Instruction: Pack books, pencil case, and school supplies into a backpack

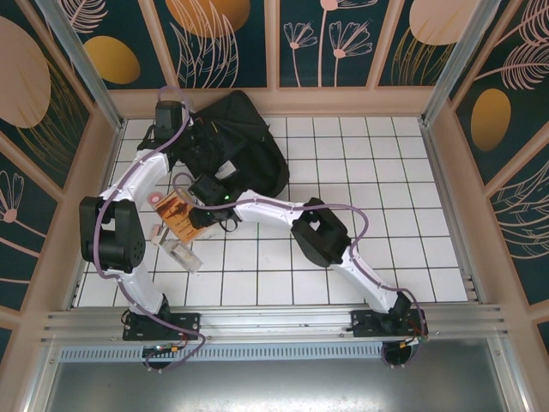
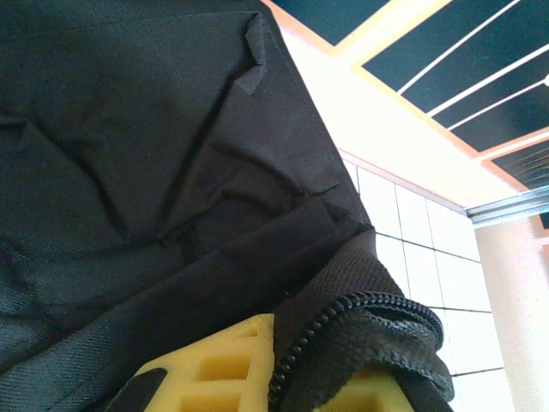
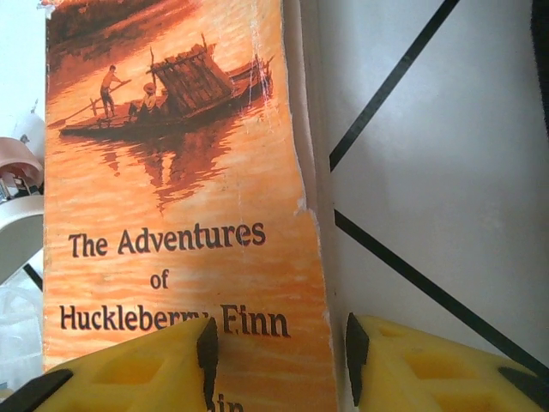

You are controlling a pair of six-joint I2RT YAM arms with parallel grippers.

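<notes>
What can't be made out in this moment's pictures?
1. Top view: the opening of the large black fabric backpack, covered by the left arm.
2. Top view: small loose items beside the thin orange paperback book, too small to name.
3. Right wrist view: that book's lower cover, hidden behind the right tool.

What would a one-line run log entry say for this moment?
left gripper: shut on backpack zipper edge | right gripper: open, astride book edge on table | book: not yet packed

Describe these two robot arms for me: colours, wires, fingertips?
The left arm and right arm have white segments, chunky black joints and purple cables looped alongside. The left tool and right tool have blocky yellow fingers with black pads.
</notes>
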